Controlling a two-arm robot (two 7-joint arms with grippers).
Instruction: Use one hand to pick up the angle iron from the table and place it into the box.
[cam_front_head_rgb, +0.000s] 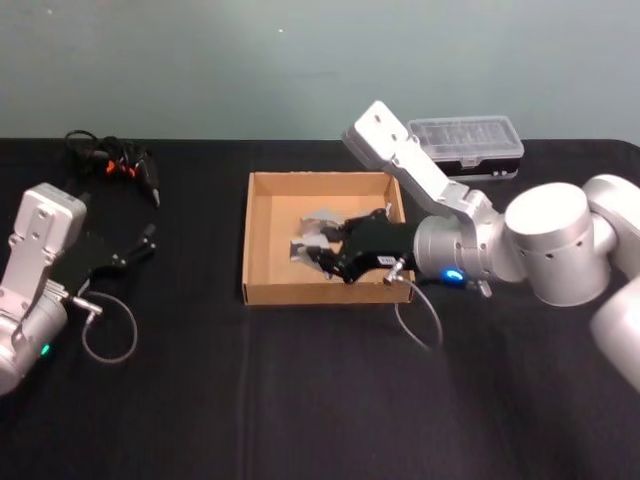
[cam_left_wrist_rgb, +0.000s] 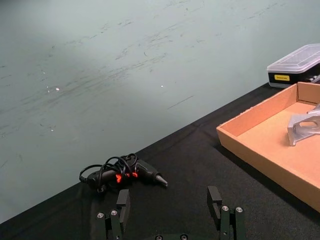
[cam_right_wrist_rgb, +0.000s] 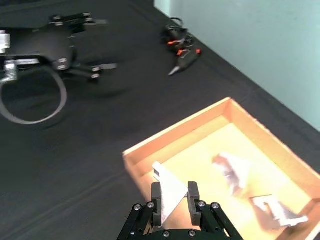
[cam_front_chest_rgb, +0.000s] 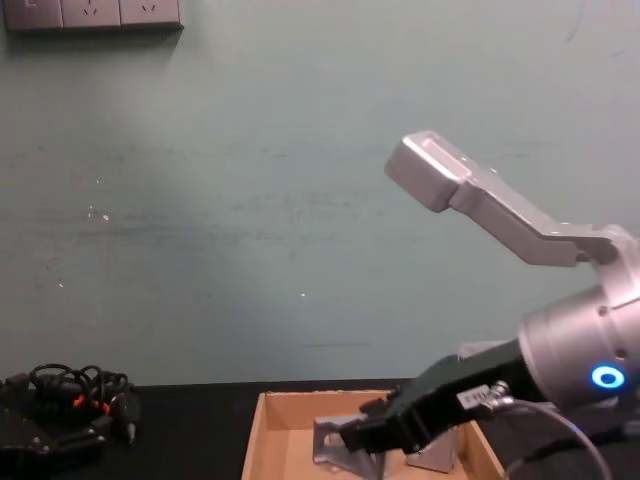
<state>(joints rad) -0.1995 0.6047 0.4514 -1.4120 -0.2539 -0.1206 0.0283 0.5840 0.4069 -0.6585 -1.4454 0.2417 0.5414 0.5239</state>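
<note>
I am running both arms from the head camera, and nearest to me, at about eight o'clock on the black table (cam_front_head_rgb: 300, 400), my left gripper (cam_front_head_rgb: 140, 245) is resting idle with its two black fingers (cam_left_wrist_rgb: 216, 200) standing well apart around bare tabletop. A loop of grey cable (cam_front_head_rgb: 105, 330) is lying on the cloth just beside that arm. Toward the middle of the table, at about twelve o'clock from me, the shallow tan cardboard box (cam_front_head_rgb: 262, 292) is sitting with its low walls open to the top. My right arm is reaching in over the box's three o'clock wall, a blue ring (cam_front_head_rgb: 453, 275) glowing on its silver wrist, and the right gripper (cam_front_head_rgb: 312, 250) is hanging inside the box. Its fingers (cam_right_wrist_rgb: 157, 200) are pressed together on a pale metal angle iron (cam_right_wrist_rgb: 169, 189), which is sitting low over the box floor; I cannot tell whether it is touching the cardboard. Two more angle irons (cam_right_wrist_rgb: 232, 170) are lying on the box floor nearby. Farther off, at about ten o'clock, a black glue gun (cam_front_head_rgb: 130, 165) with an orange trigger is lying in its tangled cord. Farthest away, at about one o'clock behind the box, a clear-lidded plastic case (cam_front_head_rgb: 470, 145) is sitting on its black base.
</note>
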